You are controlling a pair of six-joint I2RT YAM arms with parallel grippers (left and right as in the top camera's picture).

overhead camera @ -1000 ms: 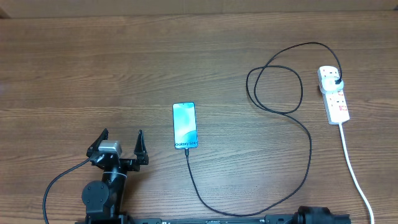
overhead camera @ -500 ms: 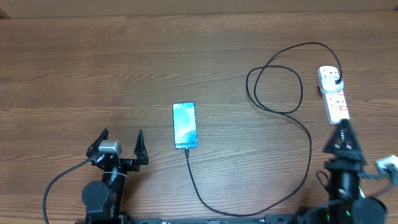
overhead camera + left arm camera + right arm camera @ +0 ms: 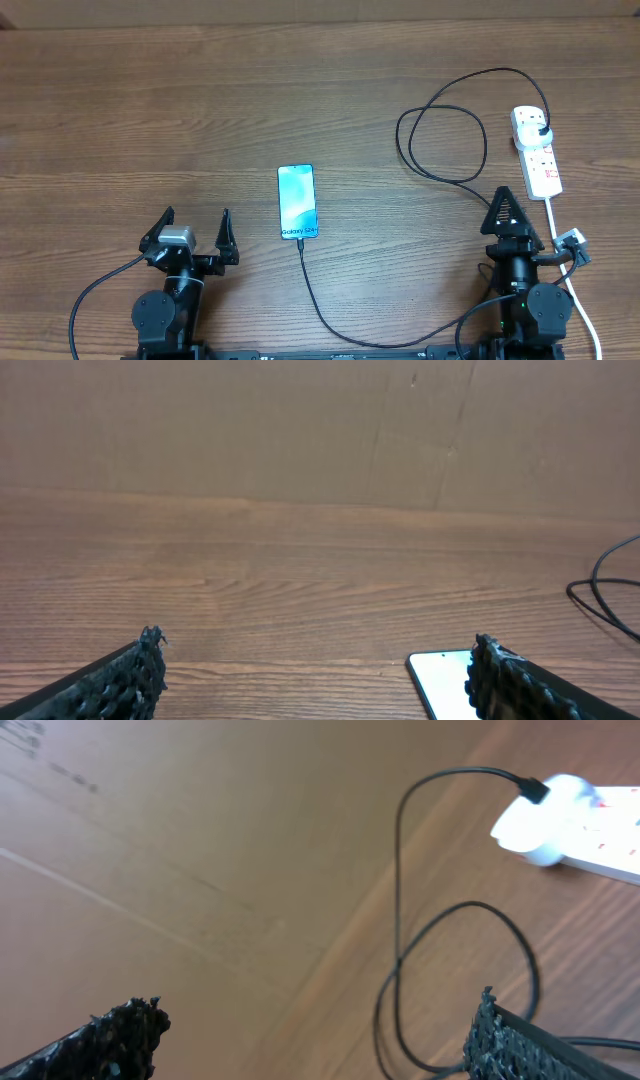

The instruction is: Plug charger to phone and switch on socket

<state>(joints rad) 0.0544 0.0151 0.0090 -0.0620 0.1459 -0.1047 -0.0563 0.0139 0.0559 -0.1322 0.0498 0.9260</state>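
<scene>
Table (image 3: pixel 120 100) of bare wood, with both arms low at its near edge. The left gripper (image 3: pixel 195 214) sits left of the phone, near it but apart, with its fingers (image 3: pixel 125 678) spread wide and empty. The right gripper (image 3: pixel 503 193) hangs just short of the socket's near end. Its wrist view shows its fingers (image 3: pixel 115 1035) spread too, holding nothing.

My read is that the plugging-in looks done and the switch is the step in hand. The next move calls for the right gripper, the closer one, to reach forward over the socket. It should press the switch by the used outlet with one fingertip, without nudging the plug.

The charger (image 3: pixel 399 880) runs long and loose. From the socket's far end it arcs left, crosses itself in a loop, passes the right gripper and curls along the near edge up to the phone.

The socket (image 3: pixel 541 170) lies at the far right, its long axis near-to-far with a slight lean. Its white cord (image 3: pixel 563 255) trails off the near end toward the robot.

The phone (image 3: pixel 297 200) lies flat mid-table, screen up, its long axis also near-to-far and its "Galaxy" end pointing at the robot.

The plug (image 3: pixel 541 131) sits in the socket's far outlet. The connector (image 3: pixel 300 243) meets the phone's near end, but whether it is fully home is too small to tell. The switches (image 3: pixel 546 157) cannot be read as on or off.
</scene>
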